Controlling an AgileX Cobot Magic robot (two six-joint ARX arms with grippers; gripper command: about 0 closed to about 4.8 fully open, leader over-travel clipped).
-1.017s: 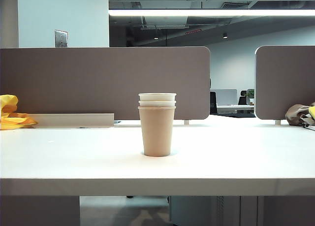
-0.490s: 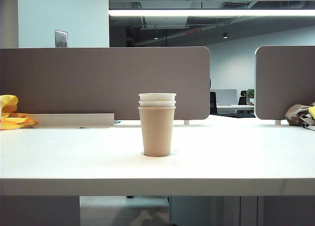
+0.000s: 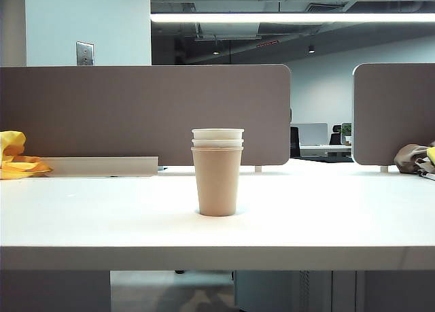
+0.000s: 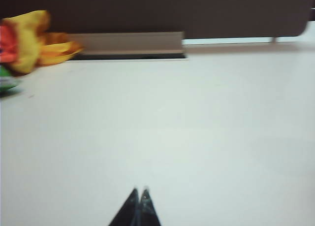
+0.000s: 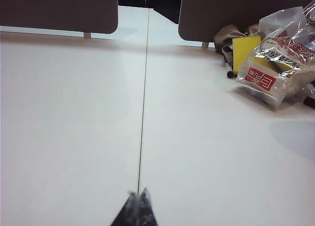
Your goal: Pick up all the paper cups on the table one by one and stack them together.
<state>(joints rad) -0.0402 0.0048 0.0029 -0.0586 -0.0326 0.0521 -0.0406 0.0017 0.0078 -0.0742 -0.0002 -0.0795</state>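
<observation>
Cups (image 3: 217,172) stand nested mid-table (image 3: 326,217): only 2 white rims show above the tan one. Left gripper (image 4: 139,192) and right gripper (image 5: 137,192), tips pressed together, empty, appear only in wrist views.

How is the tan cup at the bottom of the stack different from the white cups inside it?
The tan cup shows its whole brown side and stands on the table; the white cups show only pale rims above its lip. The tan cup holds; the white cups nest inside. All stand upright, in one stack.
</observation>
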